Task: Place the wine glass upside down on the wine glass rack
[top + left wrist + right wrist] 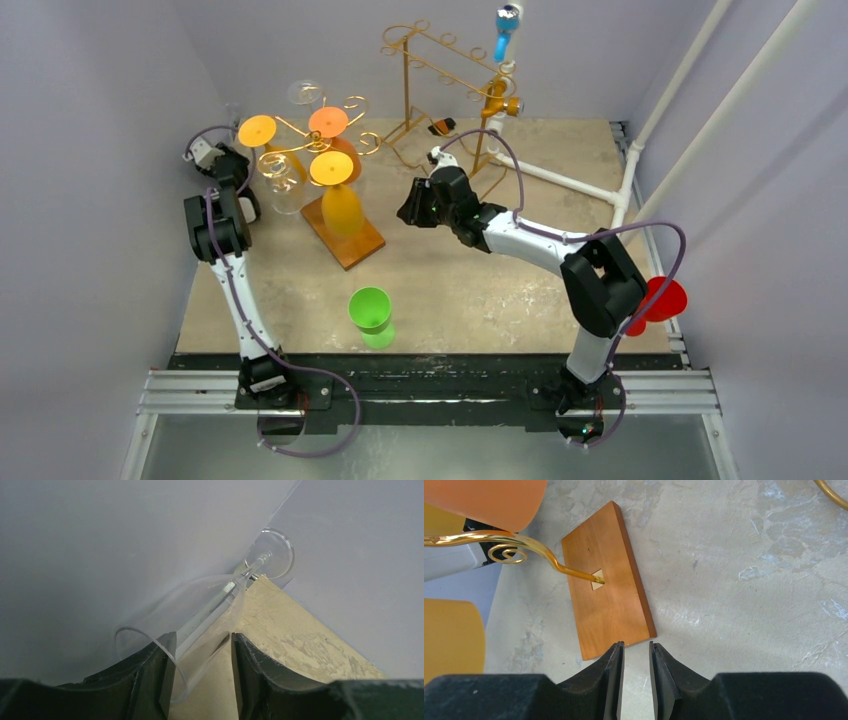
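A: The left arm [225, 250] stretched into the wall corner, jaws half open astride the glass [200, 615]. Pinched or not, couldn't tell.
B: The right arm [520, 235] hovered beside the rack [345, 240]; jaws narrow, empty.

Enclosure: plain pale lilac-grey walls [90, 200] close off the left, far and right sides around a mottled beige stone-pattern tabletop [480, 290], white plastic pipes [680, 90] slanting up the far right corner, a ribbed aluminium rail [430, 392] along the near edge, lighting even and soft.

Hung glasses [342, 205] crowd the rack [352, 246]; open table [470, 290] beside it.
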You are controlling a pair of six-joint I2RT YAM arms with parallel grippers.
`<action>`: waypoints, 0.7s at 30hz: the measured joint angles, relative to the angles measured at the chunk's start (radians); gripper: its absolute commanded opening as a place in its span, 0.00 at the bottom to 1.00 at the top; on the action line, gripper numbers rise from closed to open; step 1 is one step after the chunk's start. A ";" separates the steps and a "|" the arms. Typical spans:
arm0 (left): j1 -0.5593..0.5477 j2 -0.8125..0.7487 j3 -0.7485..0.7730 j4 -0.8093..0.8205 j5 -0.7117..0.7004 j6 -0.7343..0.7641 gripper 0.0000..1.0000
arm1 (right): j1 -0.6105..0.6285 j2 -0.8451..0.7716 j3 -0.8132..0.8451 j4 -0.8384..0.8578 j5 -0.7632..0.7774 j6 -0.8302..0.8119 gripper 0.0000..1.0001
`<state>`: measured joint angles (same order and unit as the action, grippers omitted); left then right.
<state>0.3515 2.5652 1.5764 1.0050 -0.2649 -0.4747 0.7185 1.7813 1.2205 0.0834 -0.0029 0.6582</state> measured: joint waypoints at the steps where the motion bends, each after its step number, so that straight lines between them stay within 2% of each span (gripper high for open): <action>1: 0.002 0.009 0.014 -0.003 0.006 -0.004 0.49 | 0.000 0.000 0.002 0.000 0.000 0.000 0.32; 4: 0.002 0.029 0.051 -0.019 0.010 -0.005 0.49 | 0.000 0.000 0.008 0.003 0.000 0.003 0.33; 6: 0.002 0.040 0.072 -0.024 0.011 -0.004 0.43 | 0.000 0.000 0.009 0.005 0.000 0.003 0.32; 8: 0.002 0.048 0.082 -0.019 0.017 -0.004 0.31 | 0.000 0.000 0.010 0.006 0.000 0.003 0.31; 11: 0.004 0.061 0.093 0.004 0.040 -0.011 0.02 | 0.000 0.000 0.010 0.006 -0.001 0.004 0.29; 14: -0.006 0.070 0.117 0.054 0.142 -0.032 0.00 | 0.000 0.000 0.010 0.007 -0.007 0.004 0.26; 21: -0.027 0.068 0.075 0.106 0.098 -0.019 0.00 | 0.000 0.000 0.010 0.007 -0.015 0.009 0.23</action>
<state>0.3241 2.6328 1.6512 1.1114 -0.1673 -0.4938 0.7185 1.7817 1.2304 0.0902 -0.0177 0.6670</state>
